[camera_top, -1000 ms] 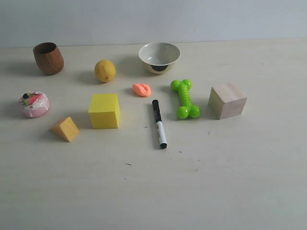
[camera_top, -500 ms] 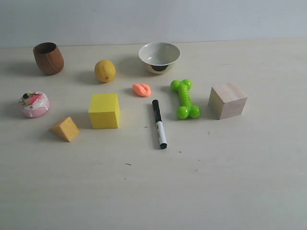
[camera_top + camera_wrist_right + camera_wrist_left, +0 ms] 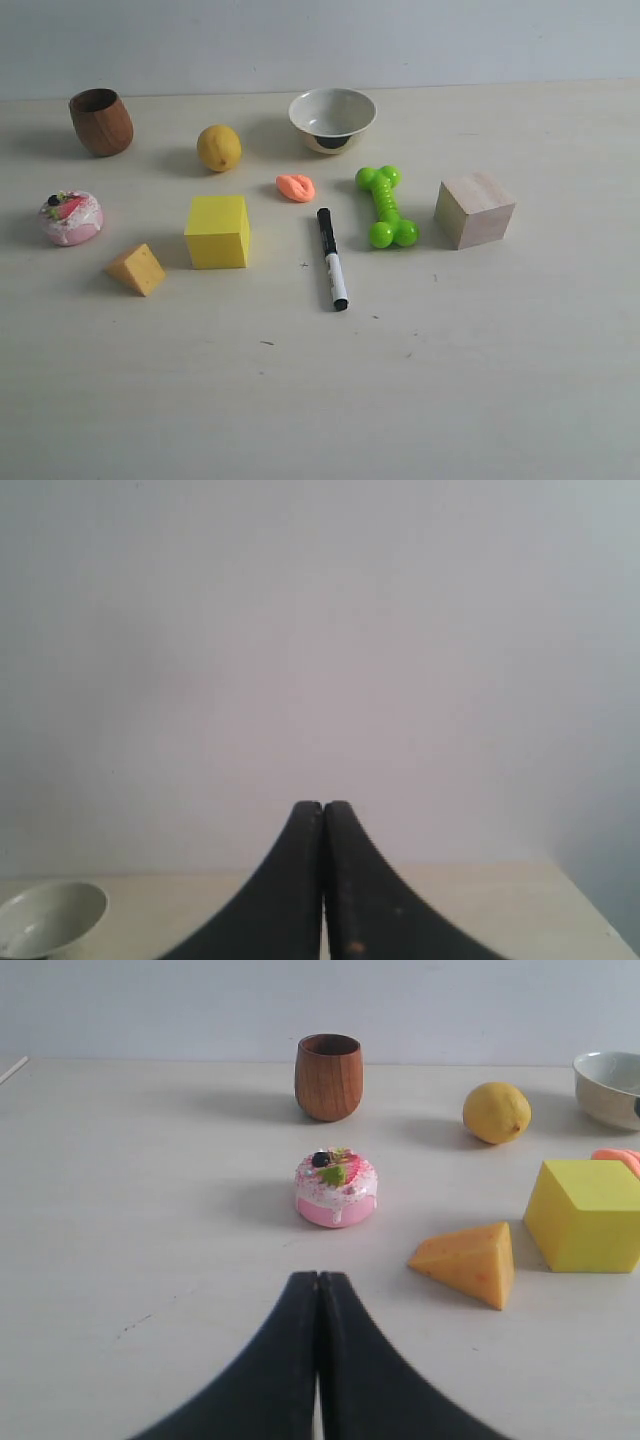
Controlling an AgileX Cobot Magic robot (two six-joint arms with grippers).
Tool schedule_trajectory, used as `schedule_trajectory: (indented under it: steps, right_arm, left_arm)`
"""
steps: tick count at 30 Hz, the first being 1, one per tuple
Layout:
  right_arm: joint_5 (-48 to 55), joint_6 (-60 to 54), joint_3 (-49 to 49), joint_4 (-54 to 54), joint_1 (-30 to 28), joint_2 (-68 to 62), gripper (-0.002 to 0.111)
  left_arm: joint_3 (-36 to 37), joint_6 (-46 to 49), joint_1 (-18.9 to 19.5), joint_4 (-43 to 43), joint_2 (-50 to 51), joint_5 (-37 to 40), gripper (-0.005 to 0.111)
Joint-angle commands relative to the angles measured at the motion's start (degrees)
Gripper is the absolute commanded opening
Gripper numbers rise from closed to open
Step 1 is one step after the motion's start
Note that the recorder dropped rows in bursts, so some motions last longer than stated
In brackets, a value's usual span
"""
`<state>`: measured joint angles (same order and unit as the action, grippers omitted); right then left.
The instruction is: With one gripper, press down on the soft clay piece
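Pale tabletop (image 3: 480, 400) ran back to a plain whitish wall (image 3: 320, 40), with the objects spread across it. The soft clay piece (image 3: 296, 187), a small salmon-orange folded lump, lay near the middle of the spread, touching nothing. It sat in front of the white bowl (image 3: 332, 118), between the lemon (image 3: 219, 148) and the green bone toy (image 3: 387, 206). The black cap end of the marker (image 3: 331, 258) pointed at it from just beside it, and the yellow cube (image 3: 217, 231) stood near on its other side.

Further left stood the dark wooden cup (image 3: 101, 122), the pink frosted donut toy (image 3: 71, 218) and the tan-orange wedge (image 3: 137, 268). A pale wooden block (image 3: 473, 210) stood past the bone on the right.

The left gripper (image 3: 318, 1278) hung low over the table with its black fingers pressed flat together, nothing between them. It faced the donut toy, and the clay showed only as an orange sliver behind the cube. The right gripper (image 3: 322, 808) had its fingers closed tight and empty as well. It was aimed at the wall, well apart from the clay.
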<state>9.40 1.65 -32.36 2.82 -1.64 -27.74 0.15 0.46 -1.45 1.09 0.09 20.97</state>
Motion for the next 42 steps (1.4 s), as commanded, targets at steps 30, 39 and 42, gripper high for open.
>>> schedule_trajectory:
  steps: [30,39,42]
  right_arm:
    - [20.3,-77.7,-24.5,-67.3,8.0,-50.7,0.0]
    - [14.9,-76.8,-31.5,-65.5,20.2,-63.4,0.0]
    - [14.6,-69.3,-34.7,-59.0,22.7,-67.4,0.0]
  left_arm:
    - [-0.1,-0.1,-0.3,0.3,-0.1,-0.6,0.0]
    - [-0.1,-0.1,-0.3,0.3,-0.1,-0.6,0.0]
    - [-0.1,-0.1,-0.3,0.3,-0.1,-0.6,0.0]
